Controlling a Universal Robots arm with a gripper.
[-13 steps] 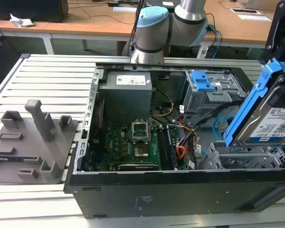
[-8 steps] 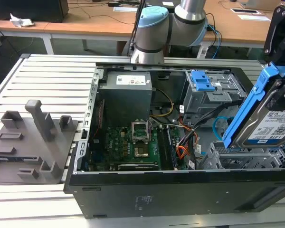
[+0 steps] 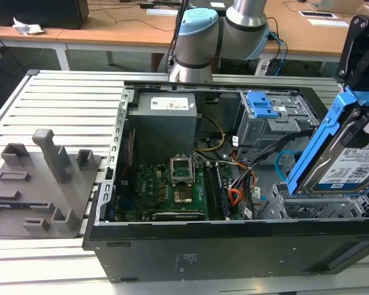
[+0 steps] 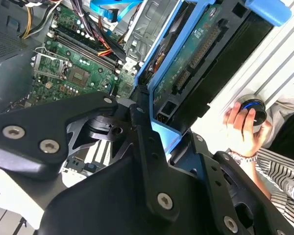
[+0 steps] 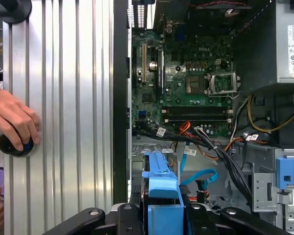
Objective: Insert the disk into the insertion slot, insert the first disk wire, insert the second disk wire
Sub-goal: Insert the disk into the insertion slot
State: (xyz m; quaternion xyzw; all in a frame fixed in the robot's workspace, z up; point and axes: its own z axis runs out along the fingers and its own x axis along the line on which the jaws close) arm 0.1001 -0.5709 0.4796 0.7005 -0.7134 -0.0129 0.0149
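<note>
Claw (image 5: pixel 162 208) pinches disk (image 3: pixel 347 163) by upper end of blue carrier frame (image 5: pixel 161 181). Probable reason: lower end stays free to enter bay.
Disk steeply tilted, lower edge at mouth of insertion slot (image 3: pixel 313 208), at exterior view's right inside open PC case (image 3: pixel 172 258). Not seated.
Cables (image 3: pixel 237 178) lie loose between motherboard (image 3: pixel 166 190) and slot.
Person's hand (image 5: pixel 12 120) rests on round black knob (image 5: pixel 14 146) on tabletop (image 5: pixel 73 98), outside case.

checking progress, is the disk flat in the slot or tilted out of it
Tilted, not seated: in the exterior view the disk leans steeply, lower edge at the insertion slot, upper end raised in the pincer.
</note>
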